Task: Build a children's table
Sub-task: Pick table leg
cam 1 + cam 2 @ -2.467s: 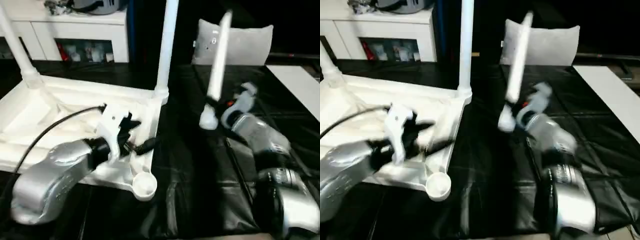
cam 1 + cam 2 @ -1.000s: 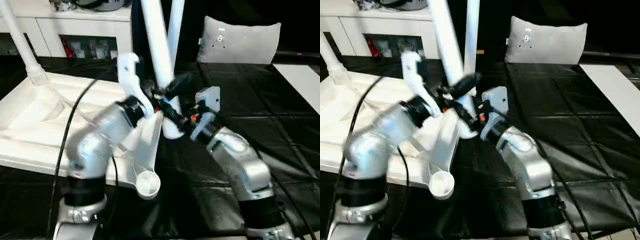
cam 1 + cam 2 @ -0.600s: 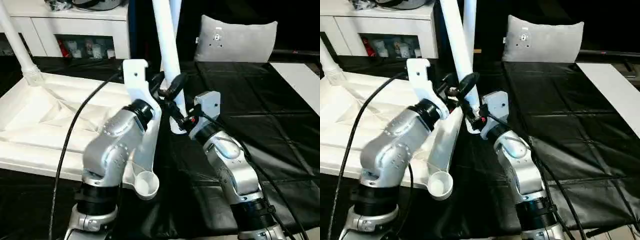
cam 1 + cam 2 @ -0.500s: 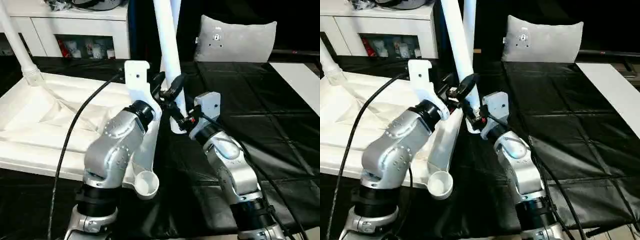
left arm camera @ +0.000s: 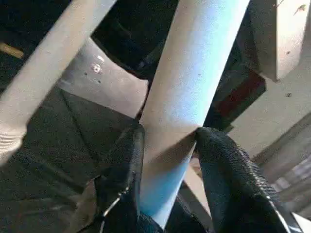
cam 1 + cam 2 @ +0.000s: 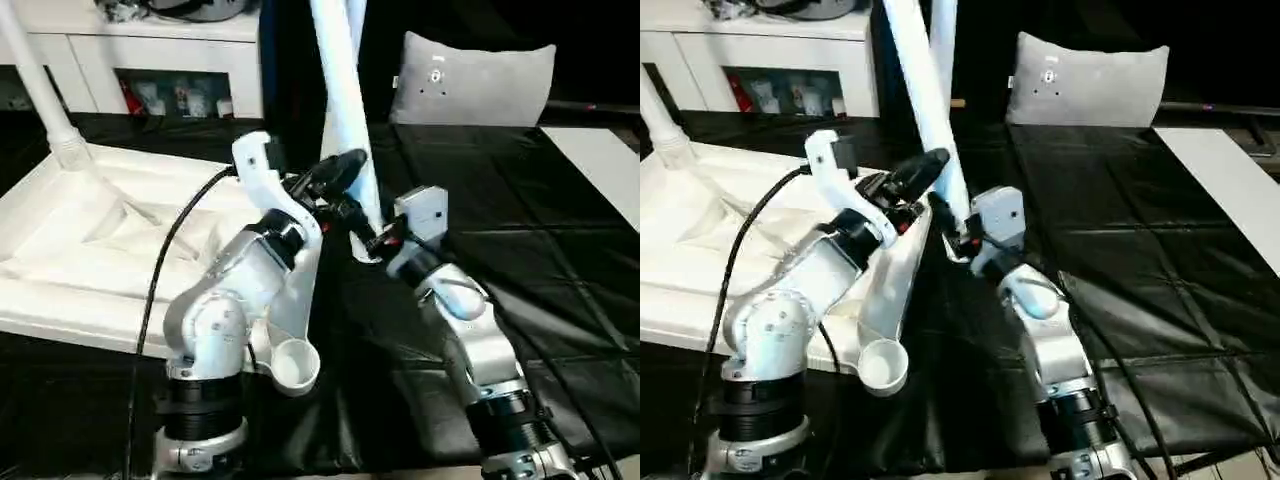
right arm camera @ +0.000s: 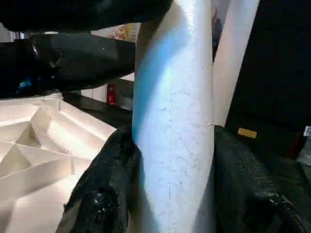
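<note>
A loose white leg (image 6: 340, 90) stands nearly upright over the black counter (image 6: 560, 260), just beside the upturned table top (image 6: 90, 250), which lies on the robot's left with two legs already in corner sockets. The right claw (image 7: 170, 194) is clenched around its lower end. The left claw (image 5: 167, 160) grasps it slightly higher, both pads touching.

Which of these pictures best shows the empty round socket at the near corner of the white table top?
The left eye view: the empty corner socket sits open and whole at the near corner of the table top, beside the left arm's silver forearm. The right eye view shows it nearly as well. The wrist views look at the leg instead.
</note>
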Tool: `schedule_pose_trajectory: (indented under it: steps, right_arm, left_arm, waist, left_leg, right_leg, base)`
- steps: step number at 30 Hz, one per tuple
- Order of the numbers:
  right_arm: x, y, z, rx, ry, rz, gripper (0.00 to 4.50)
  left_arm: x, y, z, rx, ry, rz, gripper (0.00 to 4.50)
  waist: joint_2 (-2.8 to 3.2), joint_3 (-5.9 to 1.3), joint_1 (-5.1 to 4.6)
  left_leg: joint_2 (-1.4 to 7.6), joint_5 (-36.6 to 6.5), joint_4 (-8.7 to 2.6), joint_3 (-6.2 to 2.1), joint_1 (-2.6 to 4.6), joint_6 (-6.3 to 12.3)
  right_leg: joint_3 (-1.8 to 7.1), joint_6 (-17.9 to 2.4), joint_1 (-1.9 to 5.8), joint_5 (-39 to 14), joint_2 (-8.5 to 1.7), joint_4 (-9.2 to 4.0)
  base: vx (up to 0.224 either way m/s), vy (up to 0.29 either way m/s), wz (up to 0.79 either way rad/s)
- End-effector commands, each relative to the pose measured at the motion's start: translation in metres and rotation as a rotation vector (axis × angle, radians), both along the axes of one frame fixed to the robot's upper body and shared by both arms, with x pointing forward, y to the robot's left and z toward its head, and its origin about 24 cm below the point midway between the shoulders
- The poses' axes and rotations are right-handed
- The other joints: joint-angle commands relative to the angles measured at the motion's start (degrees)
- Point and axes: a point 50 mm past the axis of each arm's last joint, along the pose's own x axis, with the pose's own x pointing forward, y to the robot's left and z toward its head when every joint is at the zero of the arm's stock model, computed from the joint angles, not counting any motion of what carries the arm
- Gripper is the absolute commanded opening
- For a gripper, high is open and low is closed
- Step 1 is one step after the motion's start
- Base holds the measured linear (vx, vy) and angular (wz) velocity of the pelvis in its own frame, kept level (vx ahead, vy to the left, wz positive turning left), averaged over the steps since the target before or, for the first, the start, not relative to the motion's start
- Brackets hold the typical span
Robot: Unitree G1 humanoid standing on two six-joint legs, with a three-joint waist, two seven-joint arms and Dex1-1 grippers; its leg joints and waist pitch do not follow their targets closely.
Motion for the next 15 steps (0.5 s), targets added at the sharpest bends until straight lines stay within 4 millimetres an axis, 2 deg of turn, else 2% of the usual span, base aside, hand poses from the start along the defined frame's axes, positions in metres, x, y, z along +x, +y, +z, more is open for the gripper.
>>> schedule_pose_trajectory:
  steps: [1,3,6,9,10,11,15]
  right_arm:
    - [-0.0007,0.0112,0.0082,-0.025,-0.049,0.069,1.88]
    - [-0.0014,0.0116,0.0064,-0.038,-0.051,0.076,1.88]
    - [-0.0025,0.0134,0.0045,-0.061,-0.052,0.092,1.88]
    - [-0.0036,0.0162,0.0038,-0.074,-0.055,0.108,1.88]
    - [-0.0041,0.0173,0.0036,-0.08,-0.055,0.116,1.88]
    - [-0.0044,0.018,0.0033,-0.084,-0.056,0.12,1.88]
    - [-0.0054,0.0198,0.0026,-0.09,-0.058,0.131,1.88]
  left_arm:
    - [-0.0024,-0.0141,0.0041,-0.029,-0.002,-0.092,2.27]
    - [-0.003,-0.014,0.0055,-0.026,-0.02,-0.105,2.22]
    - [-0.0041,-0.0146,0.0076,-0.008,-0.042,-0.124,2.71]
    - [-0.0063,-0.0158,0.0078,0.041,-0.067,-0.14,2.78]
    - [-0.0063,-0.0161,0.0072,0.073,-0.083,-0.138,2.96]
    - [-0.0057,-0.0163,0.0056,0.119,-0.099,-0.129,3.12]
    - [-0.0033,-0.017,0.0001,0.246,-0.139,-0.088,3.33]
  waist:
    - [0.06,-3.87,-0.16]
    - [0.1,-3.87,-0.21]
    - [0.1,-3.91,-0.19]
    - [0.19,-3.93,-0.16]
    - [0.36,-3.88,-0.23]
    - [0.28,-3.9,-0.27]
    - [0.36,-3.87,-0.29]
  left_leg:
    - [3.11,-2.99,-4.02,-0.89,0.79,2.31]
    - [3.12,-3.25,-4.03,-0.88,0.79,2.18]
    - [3.1,-3.12,-4.01,-0.92,0.79,2.29]
    - [3.11,-3.04,-4.03,-0.95,0.86,2.25]
    - [3.17,-3.48,-4.12,-0.97,0.88,2.02]
    - [3.16,-3.88,-4.1,-0.92,0.94,1.82]
    - [3.25,-4.49,-4.21,-0.97,0.97,1.42]
  right_leg:
    - [2.83,-12.2,2.98,4.62,-4.29,-3.48]
    - [2.83,-12.29,2.99,4.27,-4.31,-3.5]
    - [2.84,-12.22,3.04,4.31,-4.32,-3.47]
    - [2.8,-12.14,2.96,4.08,-4.31,-3.45]
    - [2.78,-12.19,2.97,3.72,-4.31,-3.5]
    - [2.8,-12.08,2.93,3.44,-4.27,-3.54]
    - [2.83,-11.55,2.88,2.2,-4.35,-3.64]
  base:
    - [0.0,0.0,0.0]
    - [0.0,0.0,0.0]
    - [0.0,0.0,0.0]
    - [0.0,0.0,0.0]
    - [0.0,0.0,0.0]
    - [0.0,0.0,0.0]
    - [0.0,0.0,0.0]
